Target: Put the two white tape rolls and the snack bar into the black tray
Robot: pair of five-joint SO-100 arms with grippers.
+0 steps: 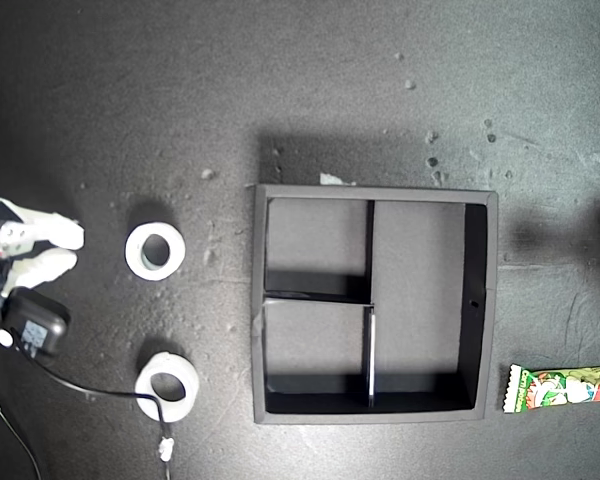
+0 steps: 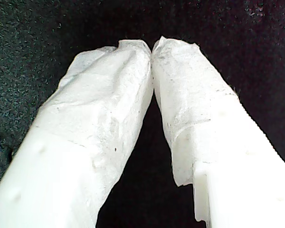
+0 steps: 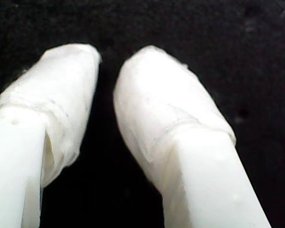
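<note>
Hovering over bare mat, my first gripper jaws closed, my second gripper jaws slightly parted.

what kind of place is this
Probably a tabletop robot test bench, not a home: a scuffed dark work surface, a divided black tray, and a white robot hand with a trailing cable.

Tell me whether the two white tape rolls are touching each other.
Apart. The exterior view shows one tape roll lying above the other tape roll, with a wide strip of bare dark table between them.
</note>
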